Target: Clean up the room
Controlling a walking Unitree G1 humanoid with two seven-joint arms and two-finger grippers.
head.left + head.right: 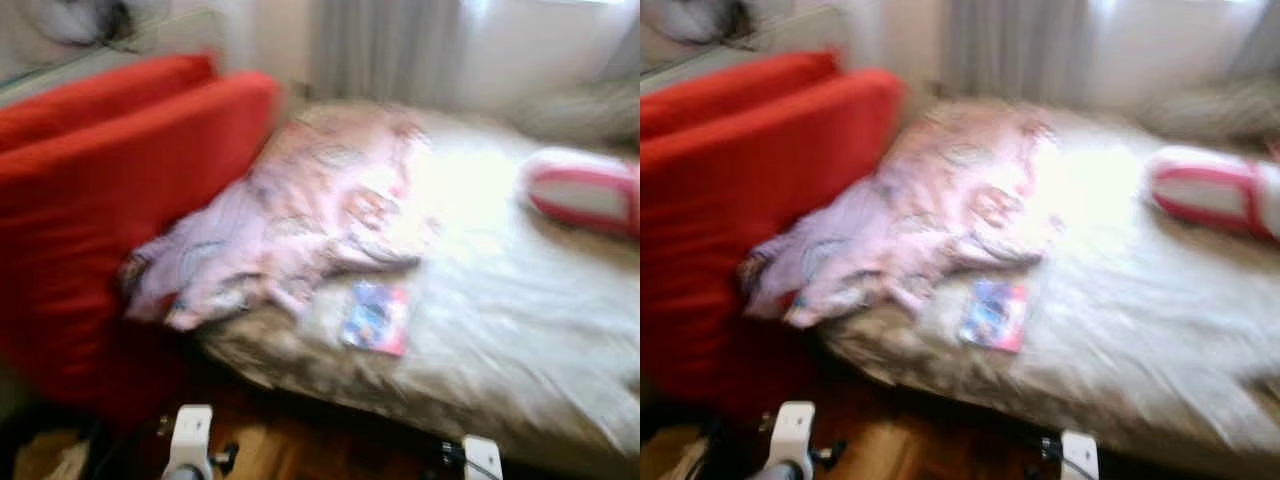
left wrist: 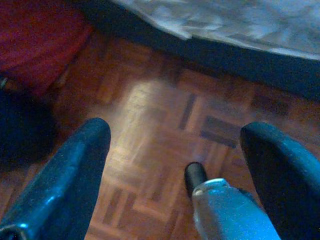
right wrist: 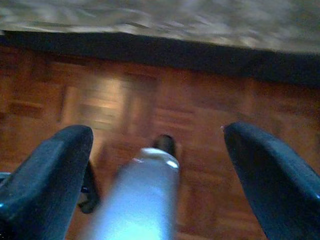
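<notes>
A crumpled pink blanket (image 1: 290,225) lies on the bed (image 1: 520,330), spilling over its near-left corner toward a red sofa (image 1: 100,200). A small blue and red flat packet (image 1: 377,318) rests on the sheet just in front of it. A pink and white striped pillow (image 1: 585,190) sits at the bed's far right. My left gripper (image 2: 175,175) hangs open over the parquet floor (image 2: 160,115) beside the bed. My right gripper (image 3: 157,170) is open too, above the floor by the bed's dark base. The head views are blurred.
The red sofa stands tight against the bed's left side. Curtains (image 1: 390,45) hang behind the bed. A dark object (image 2: 20,130) lies on the floor near the sofa's foot. Wooden floor runs along the bed's front edge.
</notes>
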